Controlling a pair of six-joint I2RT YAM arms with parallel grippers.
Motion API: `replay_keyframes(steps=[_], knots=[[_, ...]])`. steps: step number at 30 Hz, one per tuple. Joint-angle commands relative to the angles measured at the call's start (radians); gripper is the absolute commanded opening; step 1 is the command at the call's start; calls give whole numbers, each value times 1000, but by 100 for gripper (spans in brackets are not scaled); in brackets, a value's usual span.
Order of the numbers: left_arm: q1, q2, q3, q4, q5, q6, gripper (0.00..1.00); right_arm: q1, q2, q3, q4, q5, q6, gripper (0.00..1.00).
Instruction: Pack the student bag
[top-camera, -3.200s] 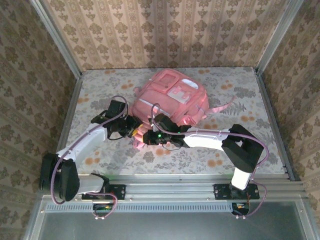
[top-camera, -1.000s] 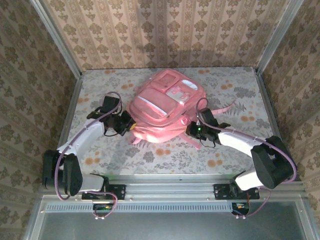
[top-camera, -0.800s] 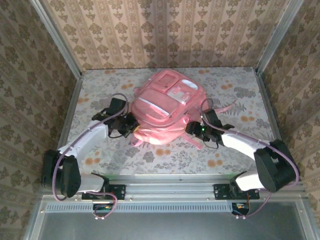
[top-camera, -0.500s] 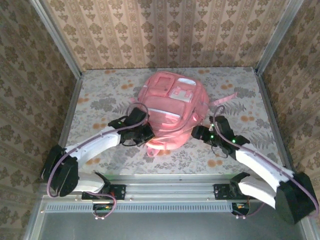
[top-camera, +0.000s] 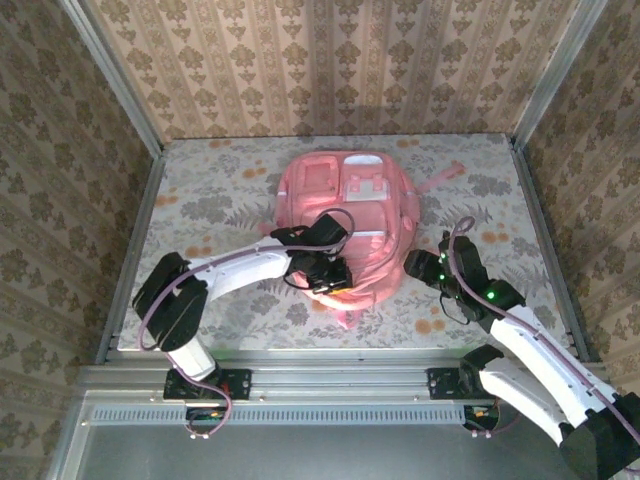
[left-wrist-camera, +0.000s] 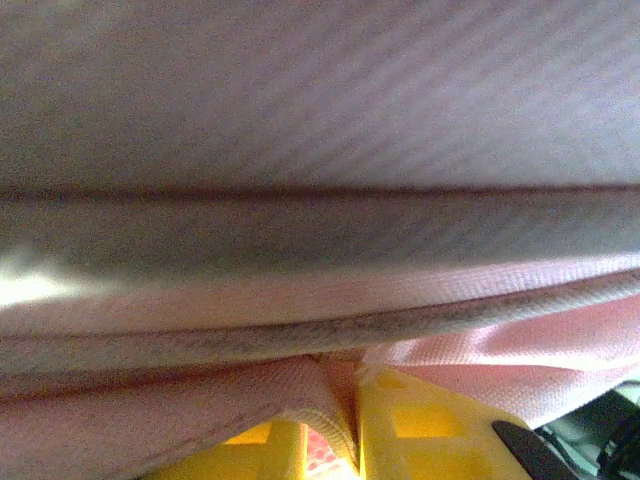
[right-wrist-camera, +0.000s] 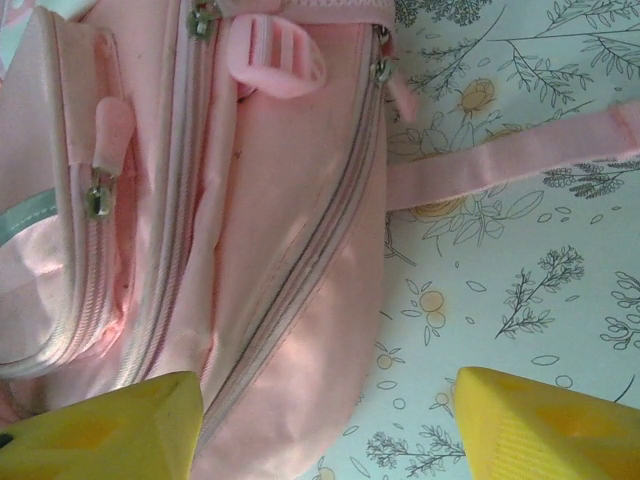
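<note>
student bag (top-camera: 350, 195) lies flat mid-table (top-camera: 200, 200), front pockets up. My left gripper (top-camera: 333, 278) sits on its near edge, fingers (left-wrist-camera: 420, 430) pinched on a fold of its pink fabric. My right gripper (right-wrist-camera: 325, 400) is spread wide, holding nothing, at the bag's right side

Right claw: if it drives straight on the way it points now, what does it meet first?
Most likely the student bag, whose zipped side lies just ahead of the open right claw. Beside it is floral table, then a pink strap. Depth is unclear.
</note>
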Motion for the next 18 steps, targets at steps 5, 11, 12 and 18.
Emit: replay_keyframes(steps=[5,11,12,18], knots=[[-7,-74,18,-88,27,123,42,-7,-61,46,-13,-64,-112,100],[-34,-190,31,-93,40,311,100,-7,-92,134,-92,-101,-181,100],[-31,-235,15,-66,29,341,100,-7,-100,149,-92,-112,-190,100],[183,-450,-10,-59,-177,452,100,-7,-128,204,-29,34,-314,100]])
